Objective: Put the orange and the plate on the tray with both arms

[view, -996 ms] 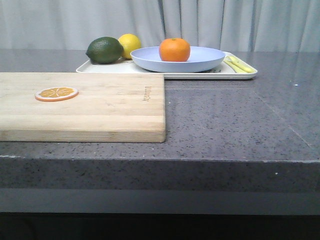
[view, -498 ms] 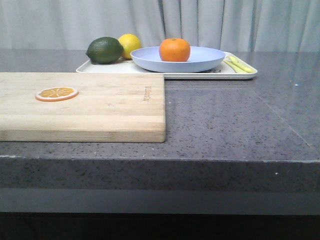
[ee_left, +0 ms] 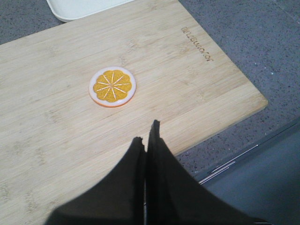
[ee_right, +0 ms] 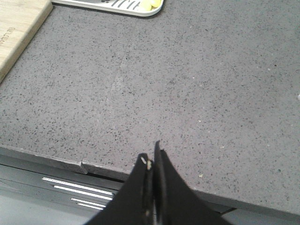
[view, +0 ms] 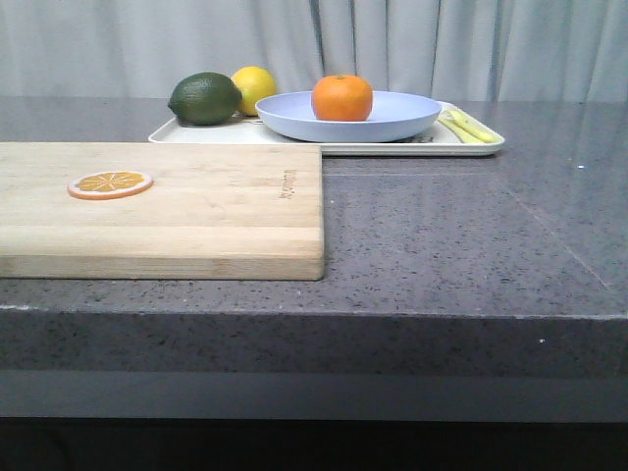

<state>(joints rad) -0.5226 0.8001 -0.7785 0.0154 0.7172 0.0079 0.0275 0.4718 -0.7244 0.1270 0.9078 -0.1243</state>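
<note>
tray (view: 471, 147), cream-white, at the far side of the grey countertop (view: 461, 235); carries the plate (view: 392, 118), pale lavender-blue, and on it the orange (view: 342, 98), whole, stem dimple up, resting left of the plate's centre. the plate hides most of the tray's middle. also on the tray: a dark green lime (view: 205, 98) and a yellow lemon (view: 254, 86) (the lime covers part of the lemon), plus pale yellow utensils (view: 469, 127) at the right end, their shape hard to make out. cutting board (view: 162, 206), light wood, nearer and to the left, cut off by the frame's left edge; bears a thin orange slice (view: 111, 183). neither arm appears in the front view. left gripper (ee_left: 146, 133): jaws pressed together, holding nothing, over the board's near edge; the slice lies just ahead of the tips and apart from them, and only a corner of the tray shows far beyond. right gripper (ee_right: 152, 155): jaws closed with nothing between, over bare countertop near its front edge; well ahead of the tips a strip of tray rim and the utensil ends show, the rest cut off. plate and orange are outside both wrist views.
</note>
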